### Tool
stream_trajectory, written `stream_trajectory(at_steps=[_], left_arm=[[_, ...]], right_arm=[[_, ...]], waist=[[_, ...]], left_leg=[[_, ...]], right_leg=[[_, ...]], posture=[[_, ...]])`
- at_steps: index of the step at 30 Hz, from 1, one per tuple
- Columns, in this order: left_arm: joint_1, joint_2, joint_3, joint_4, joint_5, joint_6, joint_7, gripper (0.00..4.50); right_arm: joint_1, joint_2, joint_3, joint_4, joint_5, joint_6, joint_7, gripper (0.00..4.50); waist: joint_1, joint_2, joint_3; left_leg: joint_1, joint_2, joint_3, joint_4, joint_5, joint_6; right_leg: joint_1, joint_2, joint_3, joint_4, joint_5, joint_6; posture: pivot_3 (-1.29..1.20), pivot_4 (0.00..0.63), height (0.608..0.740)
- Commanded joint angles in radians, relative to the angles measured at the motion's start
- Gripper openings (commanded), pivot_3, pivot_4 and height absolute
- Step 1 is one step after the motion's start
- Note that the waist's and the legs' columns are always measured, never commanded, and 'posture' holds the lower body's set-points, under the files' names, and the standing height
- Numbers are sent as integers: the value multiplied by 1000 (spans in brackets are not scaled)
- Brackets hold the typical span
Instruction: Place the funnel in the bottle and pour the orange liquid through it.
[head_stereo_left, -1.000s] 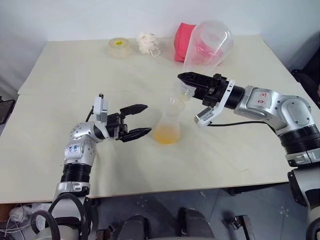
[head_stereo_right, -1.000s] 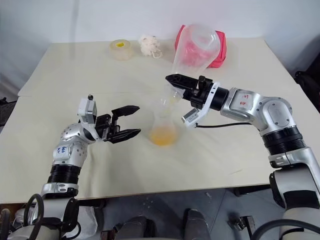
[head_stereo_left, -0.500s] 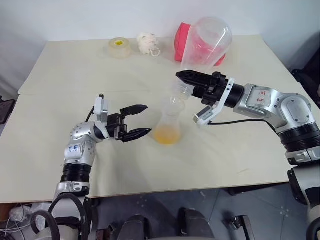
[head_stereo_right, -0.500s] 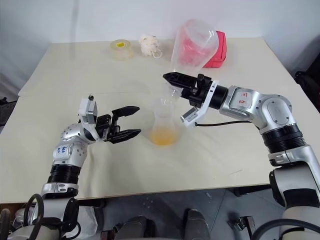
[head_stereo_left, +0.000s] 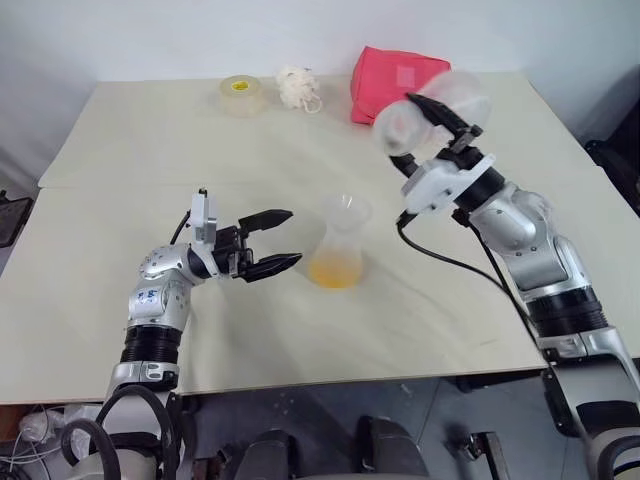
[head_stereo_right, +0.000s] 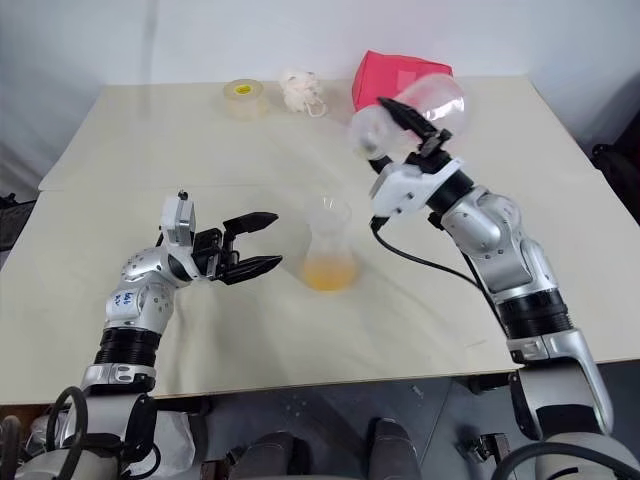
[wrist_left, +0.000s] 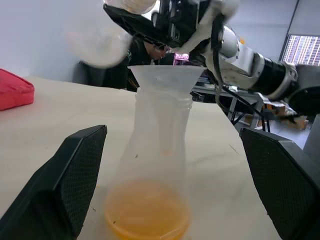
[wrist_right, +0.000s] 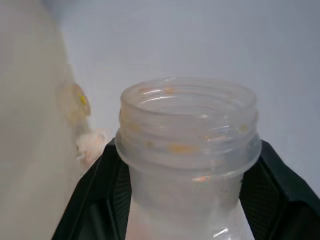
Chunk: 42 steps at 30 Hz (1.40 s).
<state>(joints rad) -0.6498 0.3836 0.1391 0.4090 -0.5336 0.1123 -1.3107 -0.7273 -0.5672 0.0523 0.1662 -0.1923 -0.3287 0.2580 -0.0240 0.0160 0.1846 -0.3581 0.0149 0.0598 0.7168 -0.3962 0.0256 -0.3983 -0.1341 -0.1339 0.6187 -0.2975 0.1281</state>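
While the bottle (head_stereo_left: 338, 250) stands mid-table with the funnel (head_stereo_left: 346, 209) seated in its neck and orange liquid (head_stereo_left: 333, 270) pooled inside, the right gripper (head_stereo_left: 447, 118) is clamped on a drained jar (head_stereo_left: 425, 112) held aloft. From the left wrist, the left gripper (wrist_left: 175, 187) gapes around the bottle, untouching. Pouring looks done.

- Bright, even, diffuse light from overhead across the pale table (head_stereo_left: 150, 330); no hard glare.
- Soft, faint shadows only, pooled under the left gripper (head_stereo_left: 275, 243) and toward 6 o'clock of the bottle (head_stereo_left: 338, 245).
- Strong motion blur on the clear jar (head_stereo_left: 432, 108) held in the right gripper (head_stereo_left: 440, 112), smeared at 1 o'clock.
- Mild bending of the table edges toward the frame corners.
- Left wrist view: near fingers (wrist_left: 70, 175) soft, background hazy.
- Right wrist view: jar mouth sharp, everything behind out of focus.
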Motion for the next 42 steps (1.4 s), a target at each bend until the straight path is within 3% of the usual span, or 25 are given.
stream_trajectory(at_steps=[1,5,10,16,22,42], left_arm=[[-13,18,12,-10,-10,17,10,4500],[-5,33,1,-12,4,18,3,4500],[1,43,3,-19,3,45,22,4500],[10,64,-5,-36,17,105,58,4500],[9,84,-11,-57,57,167,159,4500],[17,103,-37,-86,78,194,189,4500]], right_arm=[[65,38,-166,-127,241,273,27,2450],[152,88,-311,-195,405,478,-13,2450],[192,122,-448,-175,508,538,-67,2450],[220,117,-466,-128,512,509,-45,2450],[228,123,-456,-137,524,508,-32,4460],[180,46,-521,-89,554,472,-14,4460]], waist=[[0,0,0],[-1,0,0],[-1,0,0],[-3,0,0],[-1,1,0],[-2,1,0]], left_leg=[[0,0,0,0,0,0],[0,-1,-3,0,0,0],[0,-2,-1,0,0,0],[2,-3,0,-1,0,0],[2,-3,0,-1,0,0],[2,-3,1,-1,0,0]], right_leg=[[0,-1,0,0,0,0],[0,0,0,0,0,0],[0,0,1,0,0,0],[0,0,1,0,0,0],[0,0,2,0,0,0],[0,0,2,0,0,0]], posture=[[0,150,740],[0,150,740],[0,150,740],[0,150,740],[0,150,740],[0,150,740]])
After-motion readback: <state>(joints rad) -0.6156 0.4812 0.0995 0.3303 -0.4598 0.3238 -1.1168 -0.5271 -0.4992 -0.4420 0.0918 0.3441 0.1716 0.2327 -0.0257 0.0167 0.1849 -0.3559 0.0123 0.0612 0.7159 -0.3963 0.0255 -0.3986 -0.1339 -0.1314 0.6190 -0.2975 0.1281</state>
